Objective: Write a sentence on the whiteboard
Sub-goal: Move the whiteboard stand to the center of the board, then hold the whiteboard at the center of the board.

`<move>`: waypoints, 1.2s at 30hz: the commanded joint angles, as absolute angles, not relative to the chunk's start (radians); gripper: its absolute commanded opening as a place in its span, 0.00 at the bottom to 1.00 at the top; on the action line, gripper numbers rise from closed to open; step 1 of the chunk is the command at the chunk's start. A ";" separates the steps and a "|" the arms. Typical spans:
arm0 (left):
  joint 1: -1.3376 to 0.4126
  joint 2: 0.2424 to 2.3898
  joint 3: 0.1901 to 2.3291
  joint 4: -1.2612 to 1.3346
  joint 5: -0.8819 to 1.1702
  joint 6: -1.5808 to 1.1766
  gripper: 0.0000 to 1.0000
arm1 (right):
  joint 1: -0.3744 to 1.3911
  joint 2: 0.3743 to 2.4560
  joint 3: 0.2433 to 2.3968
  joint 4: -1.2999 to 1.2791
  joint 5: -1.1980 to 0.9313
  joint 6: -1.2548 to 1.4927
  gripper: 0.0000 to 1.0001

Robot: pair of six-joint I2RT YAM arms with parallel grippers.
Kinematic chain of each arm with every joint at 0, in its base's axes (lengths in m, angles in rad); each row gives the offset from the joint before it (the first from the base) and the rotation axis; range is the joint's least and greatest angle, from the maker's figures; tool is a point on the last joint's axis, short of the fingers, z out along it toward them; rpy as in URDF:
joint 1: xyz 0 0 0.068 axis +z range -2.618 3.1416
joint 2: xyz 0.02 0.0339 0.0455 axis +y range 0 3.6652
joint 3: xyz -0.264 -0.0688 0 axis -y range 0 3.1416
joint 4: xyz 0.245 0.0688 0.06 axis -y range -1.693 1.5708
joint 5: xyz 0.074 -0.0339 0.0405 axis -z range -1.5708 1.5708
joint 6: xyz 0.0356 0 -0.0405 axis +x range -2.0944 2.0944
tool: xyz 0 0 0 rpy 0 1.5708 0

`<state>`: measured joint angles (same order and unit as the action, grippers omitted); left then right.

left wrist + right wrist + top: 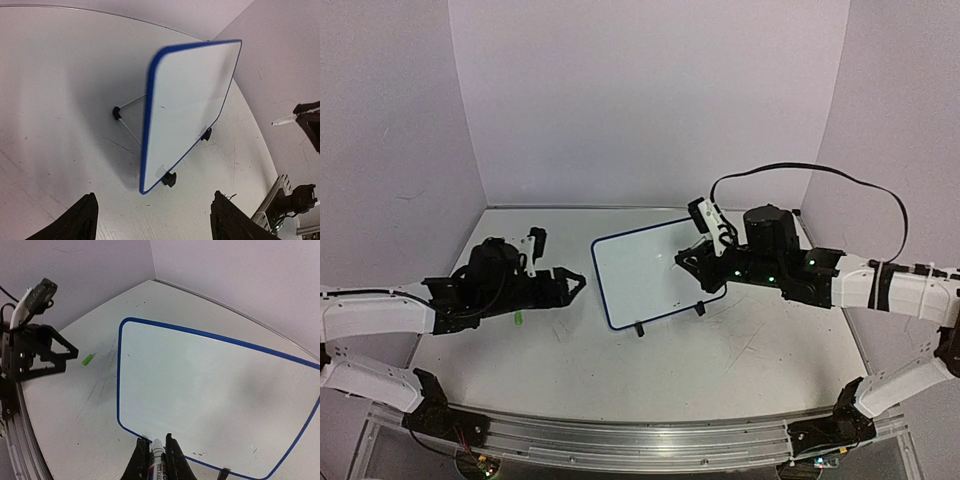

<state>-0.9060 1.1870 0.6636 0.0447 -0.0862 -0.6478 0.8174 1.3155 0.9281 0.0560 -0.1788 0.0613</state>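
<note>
The whiteboard (645, 275) stands tilted back on two black feet and a wire prop in the middle of the table. It also shows in the middle of the left wrist view (190, 105) and fills most of the right wrist view (215, 390). Its face is bare white with a few tiny specks, and no sentence shows on it. My right gripper (157, 442) is shut on a white marker (158, 460), its tip just at the board's blue rim. In the top view that gripper (692, 262) sits at the board's right edge. My left gripper (155, 220) is open and empty, left of the board (575, 284).
A small green marker cap (87, 359) lies on the table left of the board, below my left arm (518, 319). Lilac walls close in the back and both sides. A metal rail (640, 445) runs along the near edge.
</note>
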 commanded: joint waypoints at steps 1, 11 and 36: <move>-0.751 1.082 0.532 0.311 0.192 -0.580 0.79 | 0.896 1.411 1.020 0.182 0.002 -0.087 0.00; -0.621 1.353 0.527 0.672 0.491 -0.566 0.73 | 1.017 1.636 1.181 0.278 0.098 -0.279 0.00; -0.531 1.750 0.711 0.884 0.762 -0.434 0.39 | 1.027 1.786 1.077 0.694 0.112 -0.406 0.00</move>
<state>-0.5373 1.7220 0.6541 0.8207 0.7097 -0.4656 1.0281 1.7792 1.1043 0.5724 0.0765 -0.3706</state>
